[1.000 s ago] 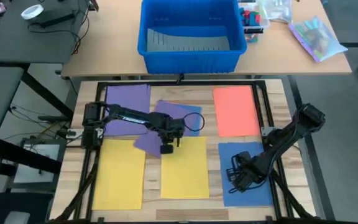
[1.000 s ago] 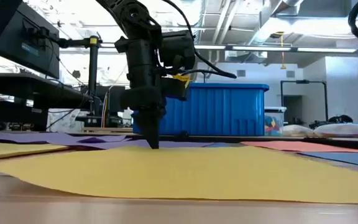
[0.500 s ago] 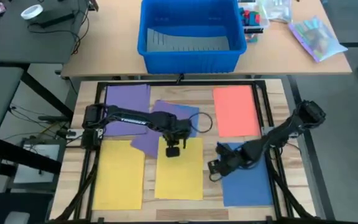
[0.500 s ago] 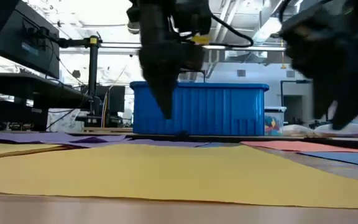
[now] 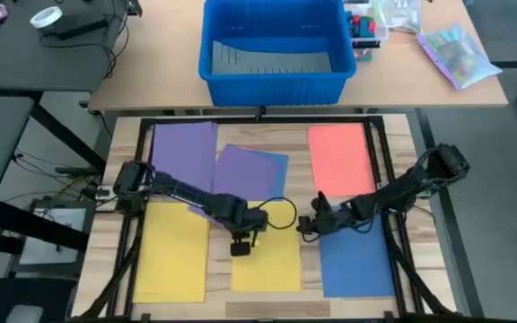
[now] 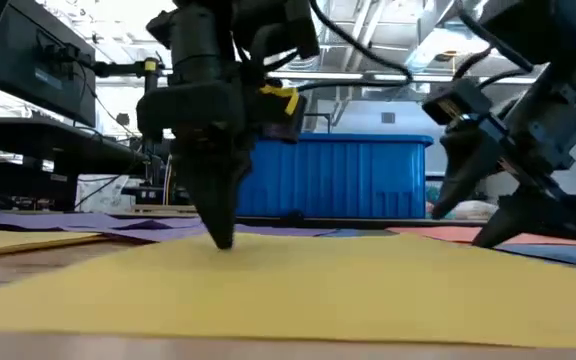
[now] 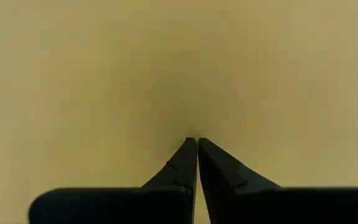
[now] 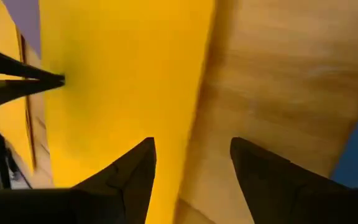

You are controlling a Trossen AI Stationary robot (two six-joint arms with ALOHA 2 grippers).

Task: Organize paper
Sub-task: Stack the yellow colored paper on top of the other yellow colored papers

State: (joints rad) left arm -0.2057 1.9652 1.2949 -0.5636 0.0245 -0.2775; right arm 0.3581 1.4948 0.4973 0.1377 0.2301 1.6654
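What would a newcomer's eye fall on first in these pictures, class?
The coloured paper sheets spread over the table, and the left pincer shut, its tips pressed on the middle yellow sheet. Beside it the right pincer hangs open over that sheet's edge; a big blue bin stands behind.

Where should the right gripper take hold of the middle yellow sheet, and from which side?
Grip the middle yellow sheet at its right long edge, coming from the bare wood beside the blue sheet. The right gripper hovers there with open jaws; the left gripper, shut, pins the flat sheet.
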